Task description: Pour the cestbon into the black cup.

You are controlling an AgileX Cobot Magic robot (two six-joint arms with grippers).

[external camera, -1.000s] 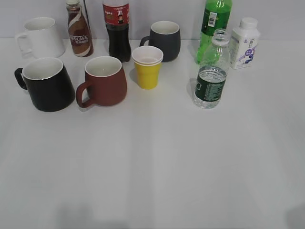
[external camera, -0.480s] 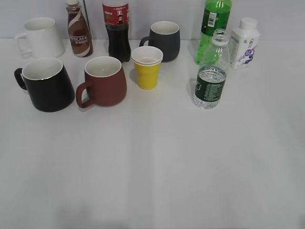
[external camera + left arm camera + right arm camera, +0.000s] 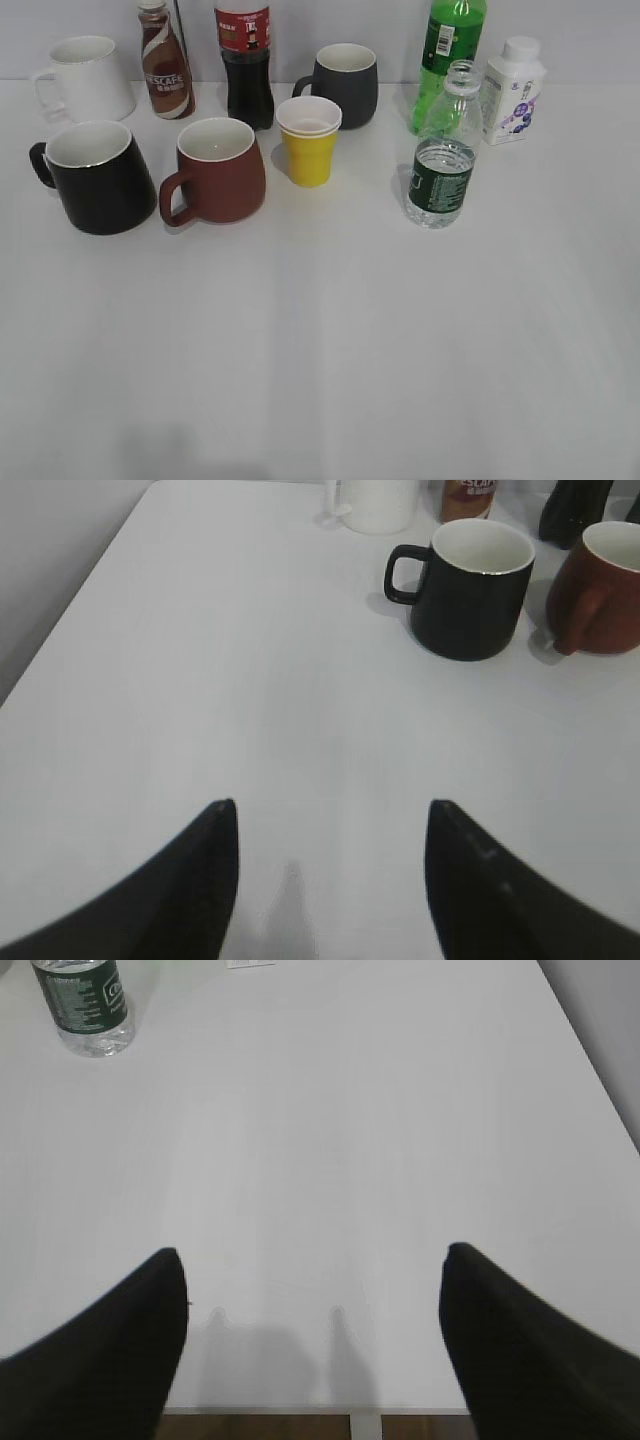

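The cestbon, a clear ribbed plastic water bottle with a dark green label band (image 3: 441, 165), stands upright and uncapped in the right half of my exterior view, water sitting low in it, just in front of a bright green soda bottle (image 3: 447, 55) and near a small white carton-shaped bottle (image 3: 512, 90). In my right wrist view it shows only as its lower part (image 3: 84, 1005) in the upper left corner. The black cup, a large glossy mug with a white inside and loop handle (image 3: 95, 177), stands at the left of the exterior view, beside a maroon mug (image 3: 216, 170); my left wrist view has it in the upper right (image 3: 468, 588), handle turned to the left of the frame. Behind them, along the top, are a white mug (image 3: 85, 78), a brown coffee bottle (image 3: 165, 62), a dark cola bottle with a red label (image 3: 246, 62), a dark grey mug (image 3: 343, 84) and a yellow paper cup (image 3: 309, 140) (white inside). My left gripper (image 3: 330, 875) has its jaws spread wide over bare white table (image 3: 330, 350), holding nothing. My right gripper (image 3: 315, 1345) is likewise wide apart and empty, well away from the bottle
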